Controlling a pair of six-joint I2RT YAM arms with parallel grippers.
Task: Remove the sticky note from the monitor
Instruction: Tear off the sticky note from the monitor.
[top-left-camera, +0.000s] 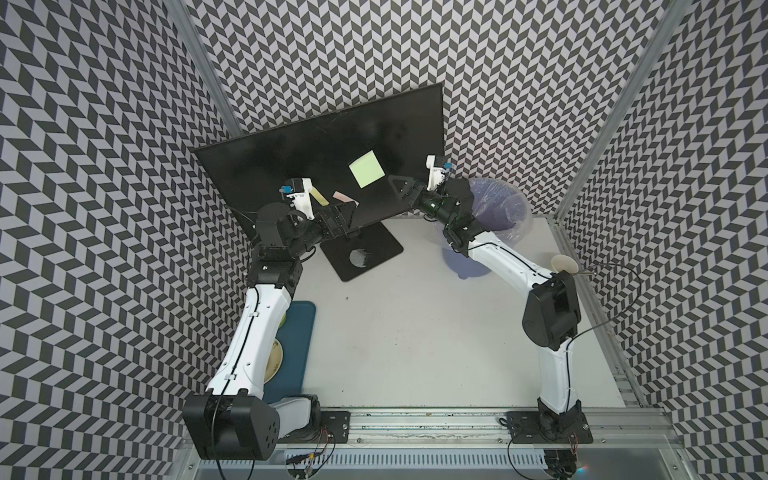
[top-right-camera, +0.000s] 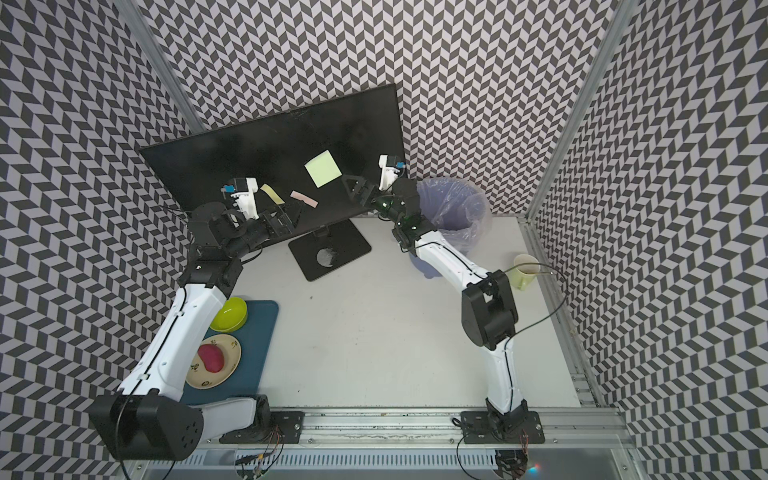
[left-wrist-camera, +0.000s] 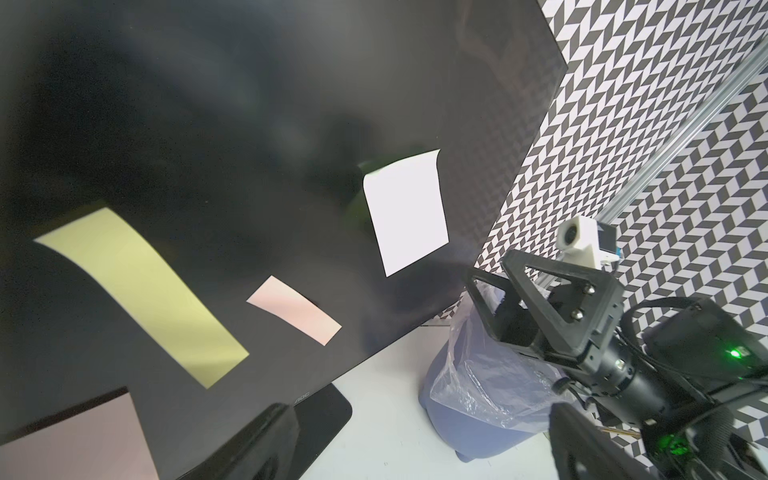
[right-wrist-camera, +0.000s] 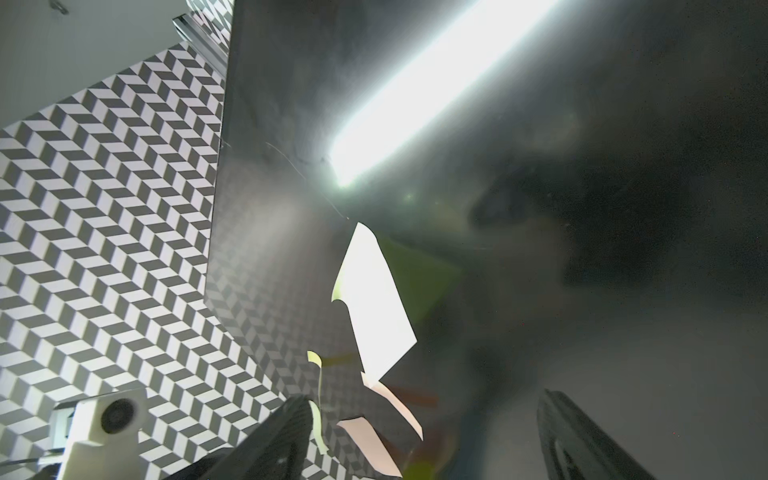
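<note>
Three on the monitor: green note, yellow note and pink note, upper edges curling free, so probably pinchable. Right claw is wide open and empty, just beside the green note. Left claw is wide open and empty, near the yellow note. Wrist views wash the green note white, glare hides the screen, and the left arm covers the monitor's lower corner.

The monitor screen is showing as glossy black, mirroring the chevron wall in the right wrist view. The green sticky note is reading as thin matt paper, one edge curling off the screen. The bin liner is looking like thin, crinkled clear plastic. The surface is appearing matt white and lightly scuffed; the front rail is showing bare, scratched metal.
</note>
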